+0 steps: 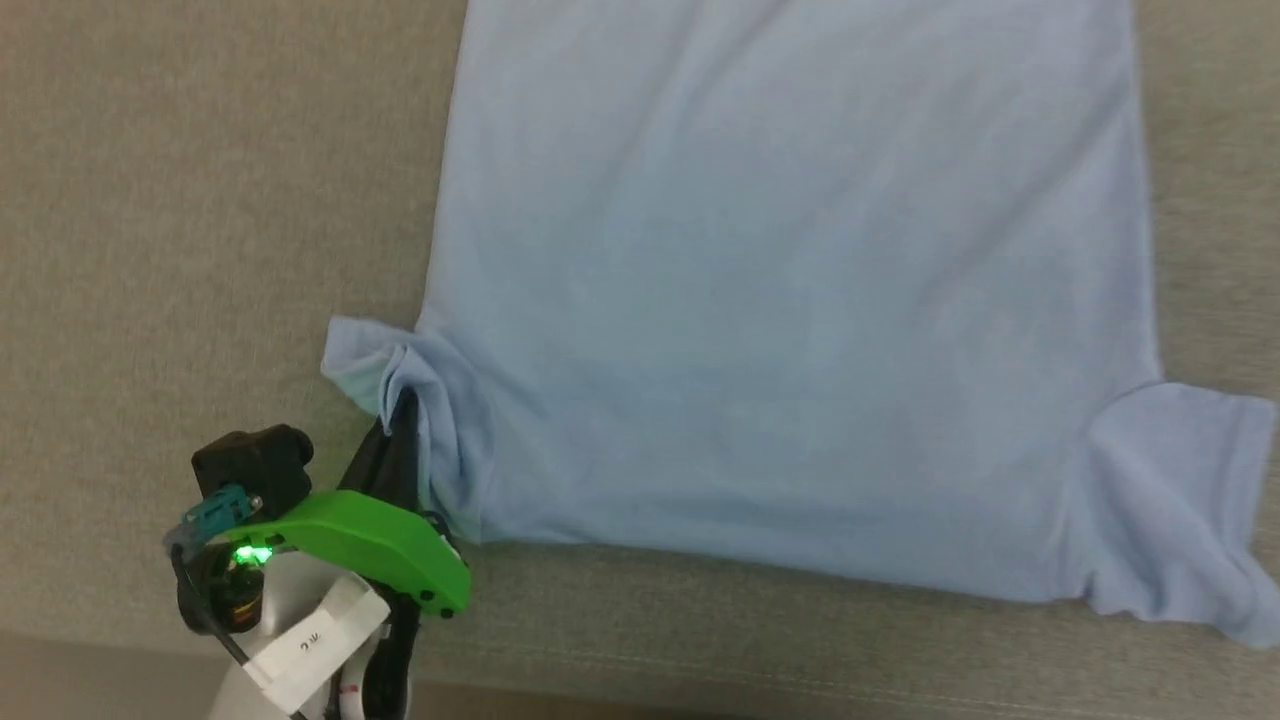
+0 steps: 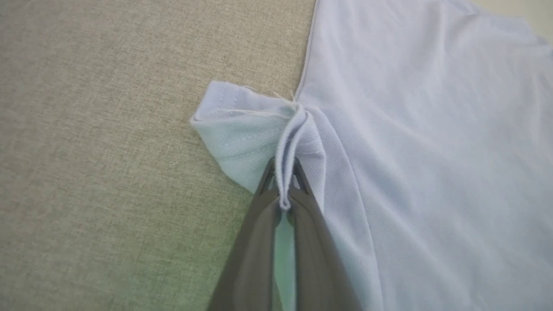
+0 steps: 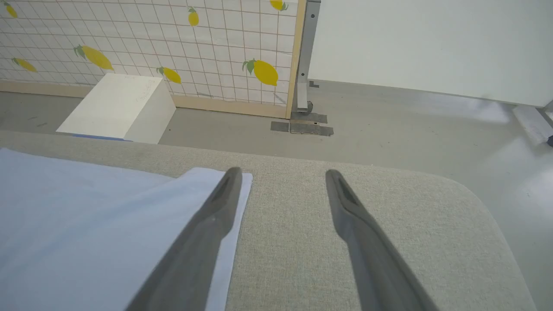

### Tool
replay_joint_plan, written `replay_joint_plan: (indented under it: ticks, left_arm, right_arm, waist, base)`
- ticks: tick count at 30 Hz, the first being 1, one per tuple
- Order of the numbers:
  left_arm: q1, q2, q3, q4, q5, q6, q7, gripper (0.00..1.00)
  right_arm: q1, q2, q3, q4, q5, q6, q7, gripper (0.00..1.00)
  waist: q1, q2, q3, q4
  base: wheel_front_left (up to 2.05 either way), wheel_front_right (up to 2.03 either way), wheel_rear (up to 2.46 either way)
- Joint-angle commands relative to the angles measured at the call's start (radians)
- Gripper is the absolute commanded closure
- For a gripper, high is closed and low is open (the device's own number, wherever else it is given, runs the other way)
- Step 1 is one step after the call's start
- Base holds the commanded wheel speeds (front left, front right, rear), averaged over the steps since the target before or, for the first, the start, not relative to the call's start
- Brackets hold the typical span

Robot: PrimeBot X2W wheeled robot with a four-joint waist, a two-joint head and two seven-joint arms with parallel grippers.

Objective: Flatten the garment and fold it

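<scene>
Garment: the garment [image 1: 780, 300] is lying spread out on the grey table [image 1: 200, 200], sleeves pointing toward my end. The big body panel is looking pretty flat.
Left claw: my left claw [image 1: 400, 440] is clenching a pinched-up ridge of cloth right where the left sleeve [image 1: 360, 365] is joining the body. The wrist view is showing the fold squeezed between both fingers [image 2: 319, 259].
Right claw: my right claw [image 3: 281, 172] is hanging wide open with nothing in it, hovering over the table just beside the right sleeve [image 3: 194, 181]. One finger is overlapping the cloth's edge in that view, and I can't tell if it's touching.
Left sleeve: it's bunching into a crumpled wad next to my claw, not lying flat at all.
Right sleeve: it's spreading out better, though it's wrinkling near the table's front edge.
Done so far: I'm calling the flattening mostly there, since the body is lying smooth.
Left to do: both sleeves are needing a tidy, and no fold is showing yet, so I'm guessing the whole folding part is ahead of me.
Worry: I'm thinking a hard tug on this ridge could drag the body and rumple it.
</scene>
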Motion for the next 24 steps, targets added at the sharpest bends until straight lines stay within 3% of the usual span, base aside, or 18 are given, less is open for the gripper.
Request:
replay_joint_plan:
  ticks: [1,6,12,24]
  left_arm:
    - [-0.01,-0.011,-0.004,-0.015,-0.004,0.0,-0.009,1.0]
    - [-0.001,-0.034,-0.022,-0.065,-0.014,-0.005,-0.037,1.0]
    - [0.007,-0.051,-0.042,-0.11,-0.023,-0.012,-0.063,1.0]
    - [0.002,-0.046,-0.046,-0.127,-0.027,-0.015,-0.071,1.0]
  right_arm:
    - [-0.051,-0.016,0.009,0.016,-0.025,-0.001,0.037,0.0]
    - [-0.204,-0.058,0.026,0.062,-0.106,-0.001,0.195,0.0]
    - [-0.273,-0.099,0.05,0.075,-0.147,-0.001,0.358,0.0]
    - [-0.248,-0.145,0.117,0.062,-0.105,-0.001,0.503,0.0]
  waist:
    - [-0.0002,0.0,0.186,0.143]
    - [-0.0002,0.0,0.273,0.208]
    - [-0.0002,0.0,0.335,0.249]
    - [-0.0002,0.0,0.377,0.237]
  base:
    - [0.0,0.0,0.0]
    - [0.0,0.0,0.0]
    - [0.0,0.0,0.0]
    - [0.0,0.0,0.0]
